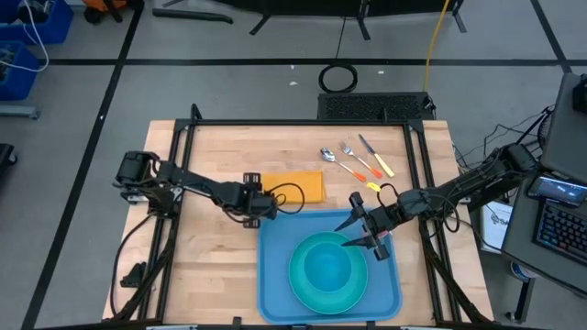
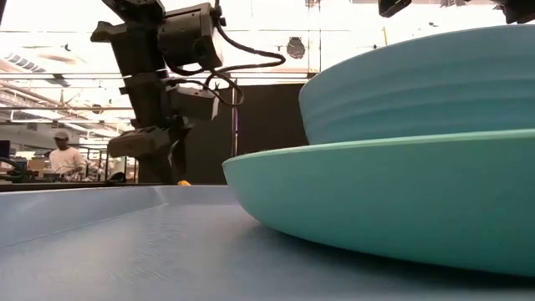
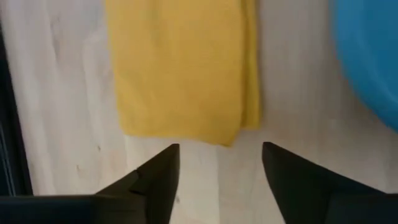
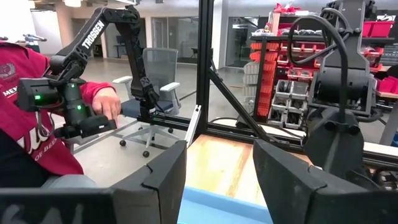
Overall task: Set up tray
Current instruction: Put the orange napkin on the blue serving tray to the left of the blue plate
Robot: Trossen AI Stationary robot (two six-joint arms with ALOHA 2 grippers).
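The blue tray point(image 1: 275, 275) lies at the table's near middle and carries a teal plate point(image 1: 307, 291) with a teal bowl point(image 1: 328, 266) in it. A folded yellow napkin point(image 1: 298, 186) lies flat on the wood just beyond the tray's far left corner. My left gripper point(image 1: 268, 205) hovers at the napkin's left end, pointing steeply down. In the left wrist view it point(image 3: 217, 158) is open, and the napkin's edge point(image 3: 186, 134) lies just past its fingertips, untouched. My right gripper point(image 1: 359, 231) hangs open over the tray's far right part; nothing is between its fingers point(image 4: 217, 168).
A spoon point(image 1: 327, 156), a fork point(image 1: 353, 158) and a knife point(image 1: 376, 156) lie on the wood at the far right. Black frame rails point(image 1: 303, 122) border the table. A person in red point(image 4: 37, 112) shows beyond the table in the right wrist view.
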